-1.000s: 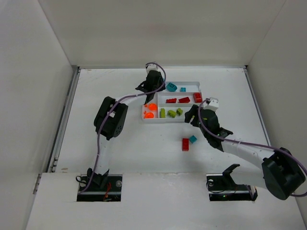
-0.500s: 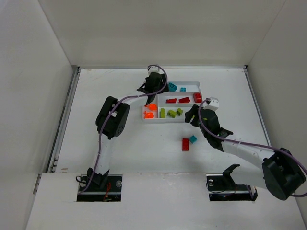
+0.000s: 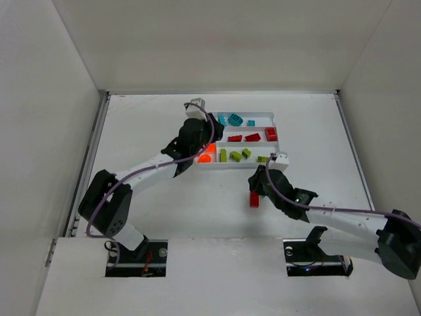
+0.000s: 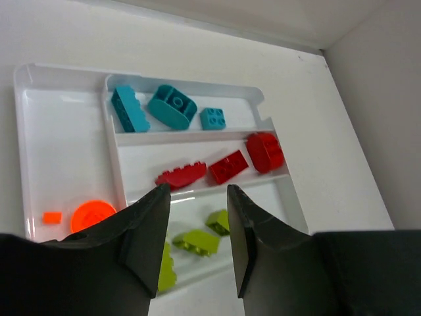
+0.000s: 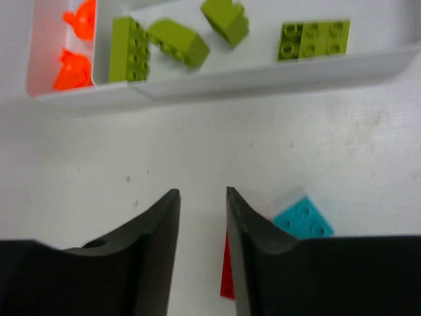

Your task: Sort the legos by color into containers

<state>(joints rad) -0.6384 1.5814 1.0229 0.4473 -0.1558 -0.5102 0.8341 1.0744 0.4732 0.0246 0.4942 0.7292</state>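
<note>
Left fingers [image 4: 151, 224], parted and empty, have drawn back from the far end of the white tray [image 4: 18, 131] and now hang over its narrow side section; the orange round piece [image 4: 92, 214] lies just left of them. Right fingers [image 5: 161, 224], also apart and holding nothing, have withdrawn from the tray's near wall to the open worktop [image 5: 99, 151]. The red brick [image 5: 225, 276] is partly hidden under the right-hand finger, the teal brick [image 5: 302, 217] just beyond it.
</note>
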